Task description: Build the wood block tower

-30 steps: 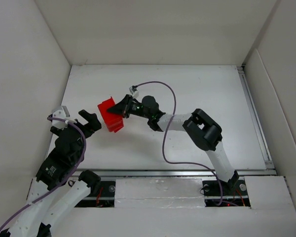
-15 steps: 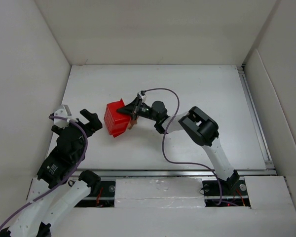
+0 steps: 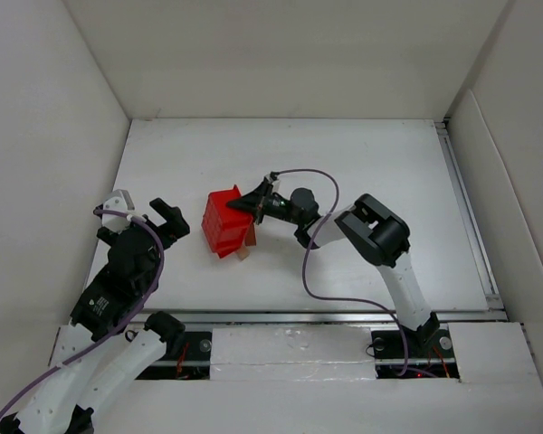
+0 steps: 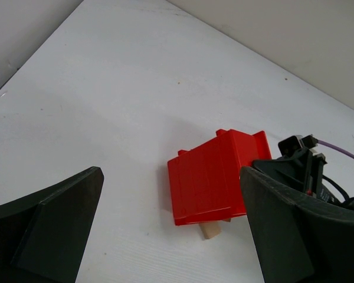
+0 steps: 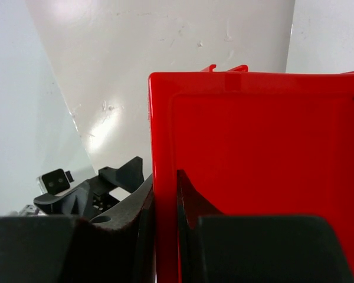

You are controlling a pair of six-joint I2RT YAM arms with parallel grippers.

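The right gripper (image 3: 248,204) pinched the wall of the tilted red bin (image 3: 223,222) (a tan block (image 4: 211,231) showed under its edge). The left gripper (image 3: 146,210) stood open, apart from it.

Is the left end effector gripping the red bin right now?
No: the left end effector is open and clear of the red bin, whose wall the right end effector clamps.

Red bin (image 3: 226,221) is tipped right over, left of centre on the white table (image 3: 389,163), with a ribbed outer face turned upward. From low on the left it plainly sits tilted, not flat. Up close, its smooth inside and thin rim fill the frame. Plain white walls (image 3: 281,54) box the table in on three sides.
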